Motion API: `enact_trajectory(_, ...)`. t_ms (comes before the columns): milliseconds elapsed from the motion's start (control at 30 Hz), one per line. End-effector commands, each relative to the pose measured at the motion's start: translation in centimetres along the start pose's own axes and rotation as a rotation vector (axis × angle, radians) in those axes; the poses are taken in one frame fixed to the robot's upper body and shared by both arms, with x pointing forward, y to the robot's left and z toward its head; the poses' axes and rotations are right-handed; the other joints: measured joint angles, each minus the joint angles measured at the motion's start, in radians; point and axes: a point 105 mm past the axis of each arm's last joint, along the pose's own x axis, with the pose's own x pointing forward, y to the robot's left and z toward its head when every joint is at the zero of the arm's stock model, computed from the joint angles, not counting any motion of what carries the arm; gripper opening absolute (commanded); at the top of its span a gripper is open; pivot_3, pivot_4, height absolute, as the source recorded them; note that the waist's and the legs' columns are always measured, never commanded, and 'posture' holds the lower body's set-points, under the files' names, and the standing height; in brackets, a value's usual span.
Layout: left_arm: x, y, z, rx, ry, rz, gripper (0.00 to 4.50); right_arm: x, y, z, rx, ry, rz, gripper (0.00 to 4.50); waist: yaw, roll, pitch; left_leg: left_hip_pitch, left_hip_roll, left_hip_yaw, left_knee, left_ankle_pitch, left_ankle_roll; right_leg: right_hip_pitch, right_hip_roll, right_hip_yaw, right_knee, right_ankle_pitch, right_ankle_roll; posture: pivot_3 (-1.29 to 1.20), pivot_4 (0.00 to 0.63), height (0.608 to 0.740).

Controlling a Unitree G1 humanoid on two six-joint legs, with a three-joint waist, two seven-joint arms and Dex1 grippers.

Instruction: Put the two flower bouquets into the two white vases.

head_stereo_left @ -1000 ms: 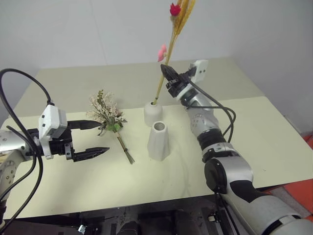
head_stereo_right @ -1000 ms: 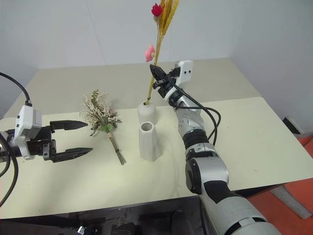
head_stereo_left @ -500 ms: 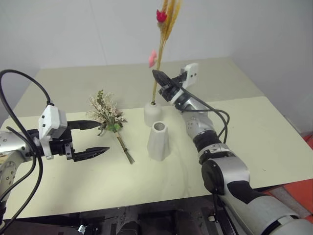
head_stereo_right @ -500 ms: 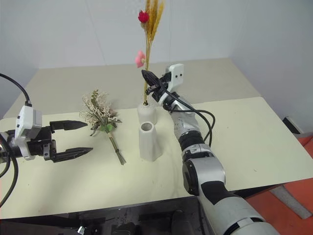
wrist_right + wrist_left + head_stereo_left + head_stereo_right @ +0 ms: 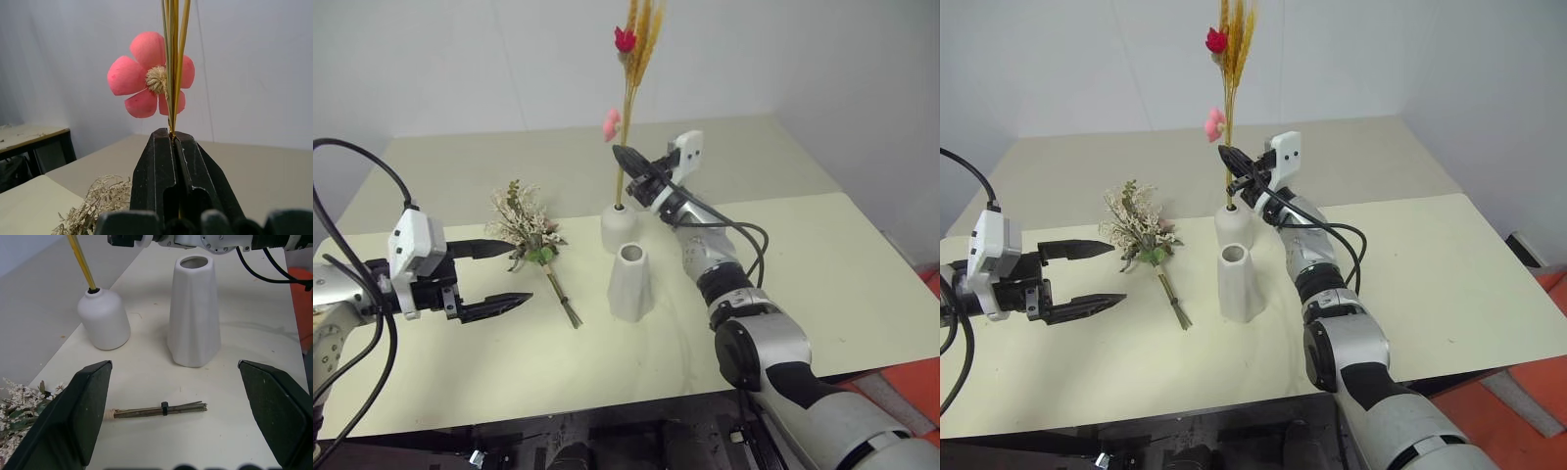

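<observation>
The right gripper [image 5: 625,159] is pressed together on the yellow stem of the orange plume bouquet [image 5: 628,108], pinching it partway up, just below a pink blossom [image 5: 149,74]. The stem stands nearly upright, and its foot sits in the narrow mouth of the rounded bottle vase [image 5: 618,227]. Just in front of that vase stands the taller faceted vase [image 5: 631,282], its mouth empty. To the robot's left the bushy bouquet [image 5: 530,237] lies flat on the cream table [image 5: 842,264], heads away from the robot and bound stems [image 5: 159,409] toward the faceted vase. The left gripper [image 5: 499,276] hangs beside it with its fingers spread wide, holding nothing.

The main risk appears to lie at the release. The plume is tall and top-heavy, and the bottle vase is small; if the stem is let go while it leans, or the fingers drag it sideways on opening, the vase could tip, perhaps into the faceted vase close by. A stem not seated deep enough could also slide back out.
</observation>
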Motion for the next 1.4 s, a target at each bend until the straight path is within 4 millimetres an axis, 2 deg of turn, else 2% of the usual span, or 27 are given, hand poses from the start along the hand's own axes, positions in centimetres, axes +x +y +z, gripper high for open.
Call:
enact_trajectory(33,-0.5,0.0,1.1,0.042,-0.013,0.017,4.5,0.5,0.4,0.8,-0.036,-0.027,0.019,0.01,0.0,0.0,0.0,0.0,0.0,0.0,0.0,0.0,0.0,0.0,0.0,0.0,0.0,0.0,0.0,0.0,0.15,0.74)
enact_trajectory(267,-0.5,-0.1,1.0,0.037,-0.013,0.024,4.5,0.4,0.0,0.4,-0.058,-0.005,-0.01,0.01,0.0,0.0,0.0,0.001,0.0,0.0,0.0,0.0,0.0,0.0,0.0,0.0,0.0,0.0,0.0,0.0,0.15,0.74)
enact_trajectory(1400,-0.2,0.1,0.9,0.048,-0.034,0.015,4.5,1.2,-1.2,1.6,-0.009,-0.014,-0.079,0.01,0.0,0.0,0.0,0.001,0.0,0.0,0.0,0.0,0.0,0.0,0.0,0.0,0.0,0.0,0.0,0.0,0.15,0.74)
